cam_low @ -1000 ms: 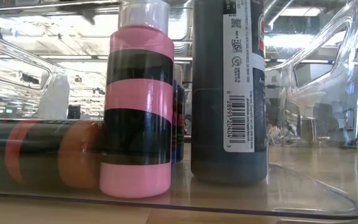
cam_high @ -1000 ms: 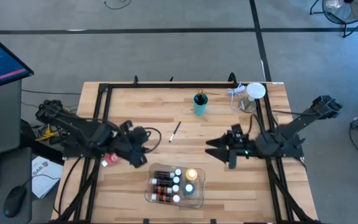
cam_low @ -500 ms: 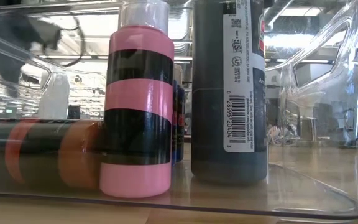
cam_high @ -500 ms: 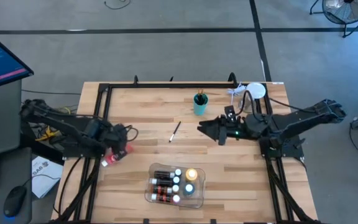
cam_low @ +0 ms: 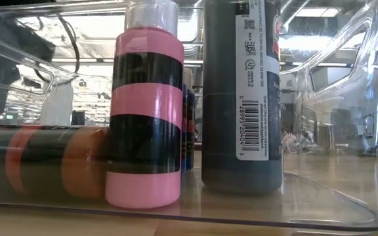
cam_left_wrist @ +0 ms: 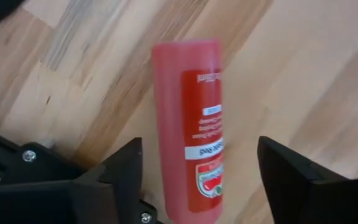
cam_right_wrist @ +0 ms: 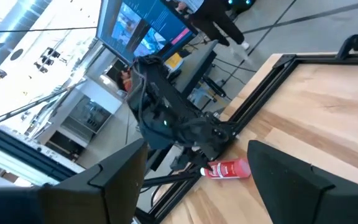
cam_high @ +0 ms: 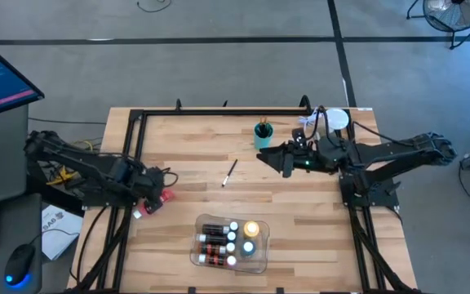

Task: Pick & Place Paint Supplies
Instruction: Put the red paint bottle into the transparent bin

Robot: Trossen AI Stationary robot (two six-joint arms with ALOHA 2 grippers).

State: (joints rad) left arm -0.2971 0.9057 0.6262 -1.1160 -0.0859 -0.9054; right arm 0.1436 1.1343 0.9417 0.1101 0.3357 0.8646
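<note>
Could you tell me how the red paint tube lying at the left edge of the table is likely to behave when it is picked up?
The red plastic paint tube lies flat between the open fingers of the left tool, so it may roll. Its smooth skin looks slippery, and it probably gives when squeezed. It seems light for its size.

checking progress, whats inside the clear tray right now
The clear tray holds small white-capped paint bottles, some lying down, and a larger yellow bottle. What lies beneath or between them is covered.
</note>
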